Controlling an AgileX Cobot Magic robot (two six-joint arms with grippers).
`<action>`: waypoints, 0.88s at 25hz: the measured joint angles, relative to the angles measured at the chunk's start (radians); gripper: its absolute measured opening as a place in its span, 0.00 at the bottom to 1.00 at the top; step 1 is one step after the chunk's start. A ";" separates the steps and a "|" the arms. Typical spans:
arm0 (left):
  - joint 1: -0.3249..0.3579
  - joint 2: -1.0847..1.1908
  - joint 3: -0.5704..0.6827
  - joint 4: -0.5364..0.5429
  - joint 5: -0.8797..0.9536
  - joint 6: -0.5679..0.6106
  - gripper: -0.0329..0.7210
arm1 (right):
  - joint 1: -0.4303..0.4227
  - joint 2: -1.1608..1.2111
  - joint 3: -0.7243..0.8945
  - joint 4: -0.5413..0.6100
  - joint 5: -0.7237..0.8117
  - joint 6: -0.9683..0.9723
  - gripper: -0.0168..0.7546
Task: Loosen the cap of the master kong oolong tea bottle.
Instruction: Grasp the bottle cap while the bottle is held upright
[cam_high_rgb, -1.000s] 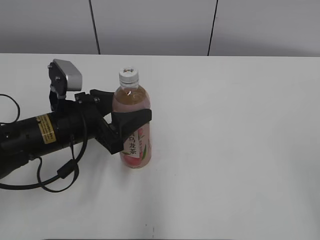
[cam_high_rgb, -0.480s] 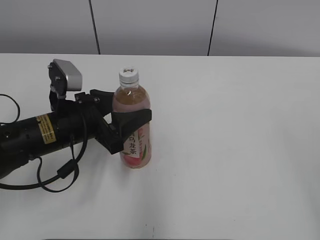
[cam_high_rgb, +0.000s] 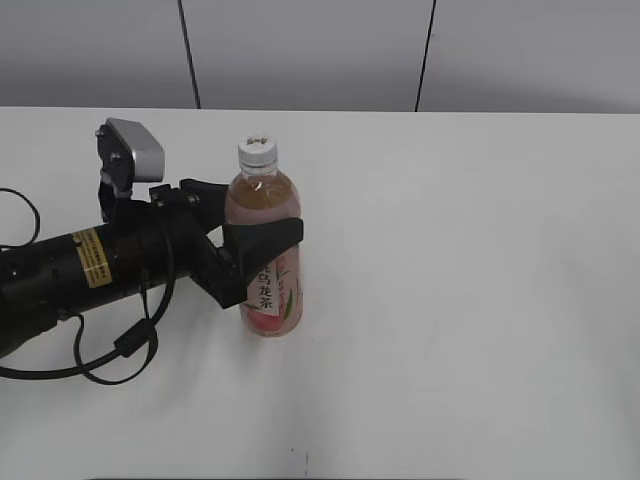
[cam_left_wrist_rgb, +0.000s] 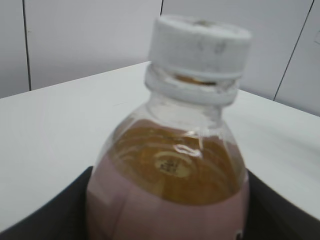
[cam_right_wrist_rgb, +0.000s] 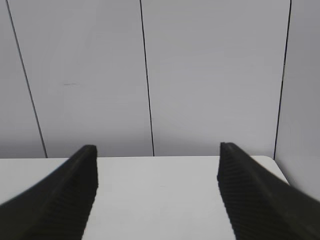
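**Me:** Jaws of my left gripper (cam_high_rgb: 262, 235) are clamped around the master kong oolong tea bottle (cam_high_rgb: 266, 268), one finger on each side of its shoulder, around the upper part of the pink label. It stands upright on the white table (cam_high_rgb: 480, 300).

**Partner:** And your other one?

**Me:** My right gripper (cam_right_wrist_rgb: 157, 195) is spread wide and empty, with only bare table and grey wall panels between its ribbed black fingers.

**Partner:** So which step is this?

**Me:** Bracing, I'd judge. Above my left jaws sits the cap (cam_left_wrist_rgb: 199, 40): white, round, scuffed plastic, over clear curved plastic and amber tea. Next, my right must come over it, close on it and twist.
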 joint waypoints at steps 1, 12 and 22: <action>0.000 0.000 0.000 0.000 0.000 0.000 0.66 | 0.000 0.000 0.000 0.000 0.000 0.000 0.75; 0.000 0.000 0.000 0.000 0.000 0.000 0.66 | 0.000 0.000 0.000 0.047 -0.001 0.023 0.75; 0.000 0.000 0.000 0.000 0.000 0.000 0.66 | -0.001 0.303 -0.002 0.073 -0.056 0.027 0.64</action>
